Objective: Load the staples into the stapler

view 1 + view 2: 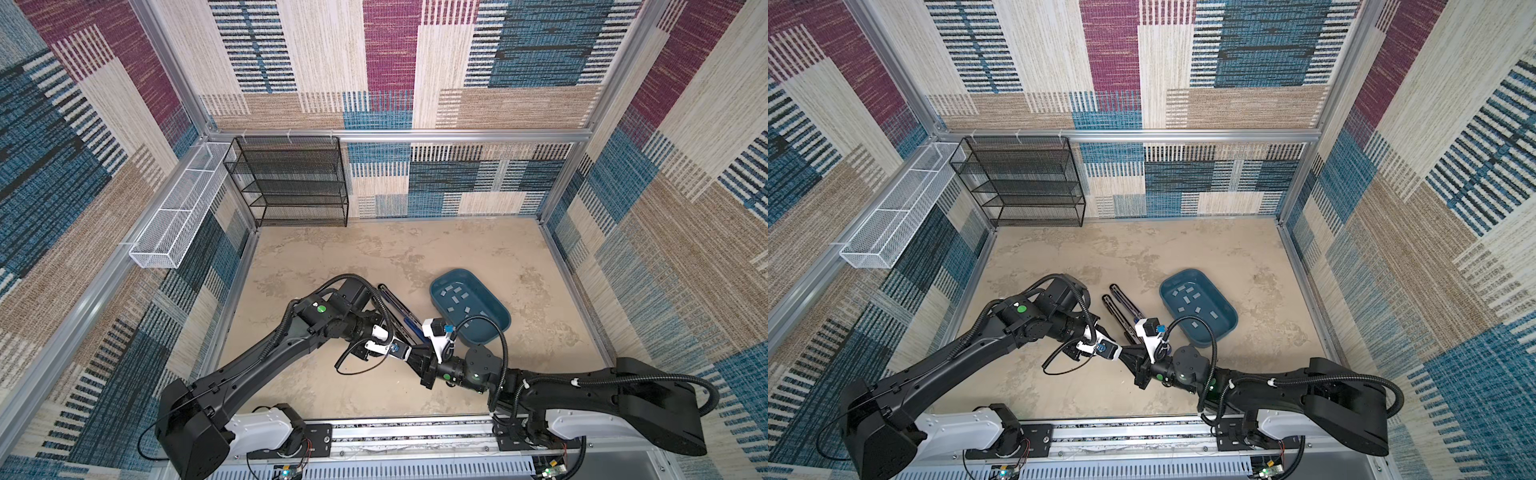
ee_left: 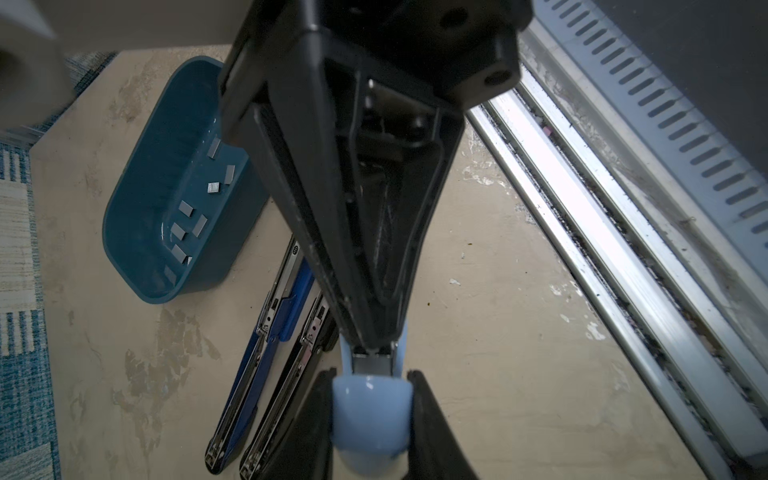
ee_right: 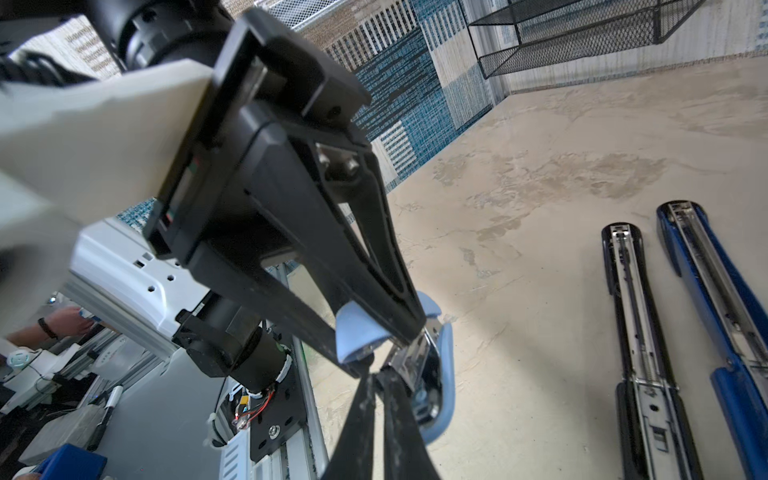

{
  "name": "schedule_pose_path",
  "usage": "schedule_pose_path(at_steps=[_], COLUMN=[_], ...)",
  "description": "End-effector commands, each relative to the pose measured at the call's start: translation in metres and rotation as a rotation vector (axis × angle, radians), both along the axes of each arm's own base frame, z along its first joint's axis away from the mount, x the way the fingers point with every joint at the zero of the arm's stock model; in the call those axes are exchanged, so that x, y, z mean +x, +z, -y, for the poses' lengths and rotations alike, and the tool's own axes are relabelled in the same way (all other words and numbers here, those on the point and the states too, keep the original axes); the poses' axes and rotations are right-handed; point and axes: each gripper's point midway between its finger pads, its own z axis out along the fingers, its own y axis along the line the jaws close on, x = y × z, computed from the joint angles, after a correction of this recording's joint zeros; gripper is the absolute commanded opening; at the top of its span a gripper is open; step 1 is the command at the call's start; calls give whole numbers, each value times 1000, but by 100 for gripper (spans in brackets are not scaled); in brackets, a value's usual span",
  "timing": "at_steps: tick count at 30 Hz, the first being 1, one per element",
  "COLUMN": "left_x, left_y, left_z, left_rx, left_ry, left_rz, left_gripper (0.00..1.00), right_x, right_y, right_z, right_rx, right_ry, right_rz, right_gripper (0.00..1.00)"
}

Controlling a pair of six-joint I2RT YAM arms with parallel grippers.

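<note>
Left hand (image 2: 371,401) is clamped on the small light-blue plastic stapler (image 2: 370,440), its metal magazine (image 2: 372,365) exposed, over the beige worktop (image 1: 332,257). Right hand (image 3: 376,376) has its fingers fully closed, tips at that magazine; whether they pinch a strip cannot be told. Small light-grey metal staples (image 2: 200,225) lie loose in the teal oval plastic tray (image 1: 453,275), at 2 o'clock from both hands in both top views. One long dark-blue stapler (image 3: 706,282) and one long black stapler (image 3: 631,316) lie opened flat at 12 o'clock.

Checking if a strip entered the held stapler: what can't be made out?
- Any strip at the right gripper's tips: both wrist views, its shut fingers cover it.
- Light-blue stapler's channel: top views, the arms cover it.
- Part of the tray of staples: left wrist view, that gripper covers it.
</note>
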Motion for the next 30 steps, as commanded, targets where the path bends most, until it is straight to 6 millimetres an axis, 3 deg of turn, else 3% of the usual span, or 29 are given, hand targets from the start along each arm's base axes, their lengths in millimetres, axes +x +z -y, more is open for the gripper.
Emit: schedule_pose_path(at_steps=[1, 15, 24, 30], left_x=[-10, -24, -22, -11], left_y=[13, 35, 29, 22], left_z=[6, 12, 13, 8], left_rx=[-61, -159, -149, -133], left_ry=[-32, -82, -76, -37], left_rz=[-41, -110, -129, -115], left_gripper=[0, 0, 0, 0], right_x=[9, 23, 23, 24], right_y=[-7, -39, -38, -40], right_z=[2, -11, -18, 4], right_rx=[-10, -97, -95, -126], right_ry=[-55, -94, -79, -128], right_rz=[-12, -41, -35, 3], right_gripper=[10, 9, 9, 23])
